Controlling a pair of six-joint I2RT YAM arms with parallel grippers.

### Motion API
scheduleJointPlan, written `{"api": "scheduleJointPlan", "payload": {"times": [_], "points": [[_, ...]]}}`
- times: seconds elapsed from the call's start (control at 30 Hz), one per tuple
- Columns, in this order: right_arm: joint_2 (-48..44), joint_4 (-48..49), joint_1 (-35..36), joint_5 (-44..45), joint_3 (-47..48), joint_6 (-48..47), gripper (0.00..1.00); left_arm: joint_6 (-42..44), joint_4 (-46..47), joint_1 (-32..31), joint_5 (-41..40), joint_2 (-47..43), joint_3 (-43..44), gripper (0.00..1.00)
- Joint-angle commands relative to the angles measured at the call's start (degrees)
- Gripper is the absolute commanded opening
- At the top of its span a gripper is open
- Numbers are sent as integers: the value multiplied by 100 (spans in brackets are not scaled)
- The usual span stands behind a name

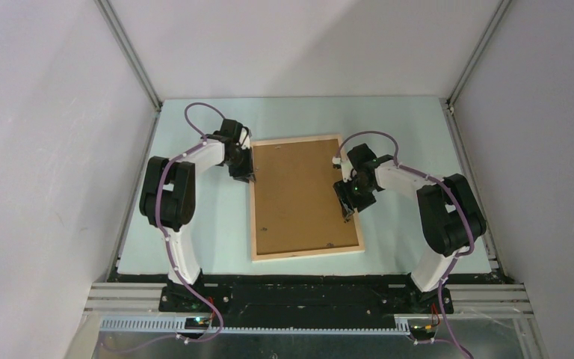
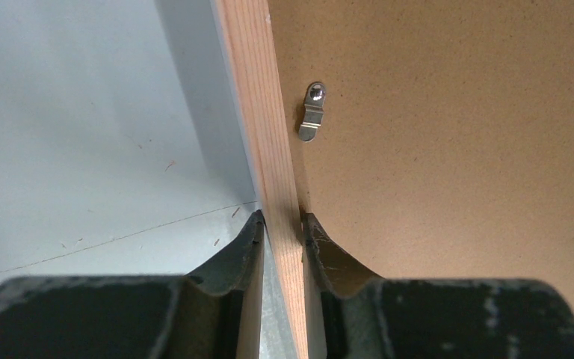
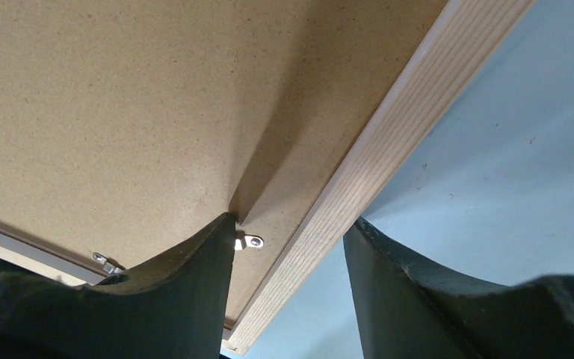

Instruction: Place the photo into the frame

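The frame (image 1: 306,253) of pale wood lies flat mid-table, back side up, with a brown backing board (image 1: 303,194) set inside it. My left gripper (image 1: 250,178) is shut on the frame's left rail (image 2: 261,112), one finger on each side of it (image 2: 282,221). My right gripper (image 1: 346,213) stands open astride the right rail (image 3: 411,105). Its inner finger (image 3: 194,284) rests on the backing board (image 3: 119,112) next to a small metal clip (image 3: 252,241); its outer finger (image 3: 389,284) hangs over the table, right at the rail's outer edge. The photo is hidden.
Another metal clip (image 2: 312,112) sits on the backing board (image 2: 456,134) by the left rail. Pale blue table (image 1: 194,239) surrounds the frame. White walls with aluminium posts (image 1: 131,52) close the sides and back.
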Motion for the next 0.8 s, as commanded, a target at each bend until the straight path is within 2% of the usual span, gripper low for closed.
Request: {"api": "scheduleJointPlan", "payload": {"times": [0.0,0.77], "points": [[-60,-59,51,-151,-126,-225,59,-7,9,20,0,-124,123,0],[-377,-261,42,-117,-314,-807,55,10,9,13,-41,-126,121,0]]}}
